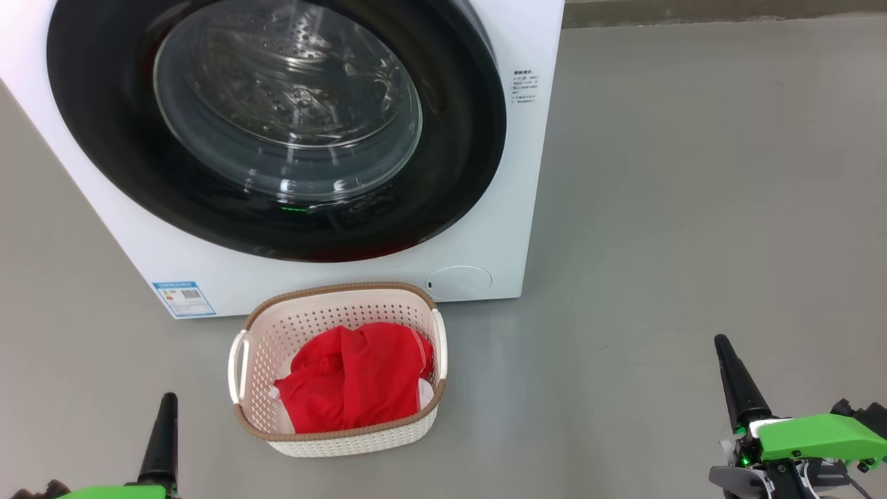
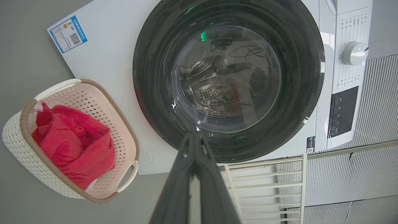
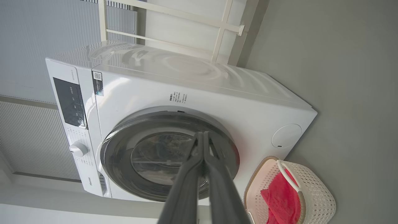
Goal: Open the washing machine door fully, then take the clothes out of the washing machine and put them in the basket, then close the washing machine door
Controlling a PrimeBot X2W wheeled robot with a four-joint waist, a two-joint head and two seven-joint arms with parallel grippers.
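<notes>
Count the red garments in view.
1. The clothes lie bunched inside the basket in front of the washing machine; another piece could be hidden beneath them.

Red clothes [image 1: 353,378], cream perforated basket [image 1: 319,322] brown rim, white washing machine [image 1: 500,244], black-rimmed door [image 1: 104,138]

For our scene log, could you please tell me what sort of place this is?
Likely a laundry area: a white front-loading washing machine stands on a grey floor, a basket holding red clothes before it, a white rack behind.
</notes>
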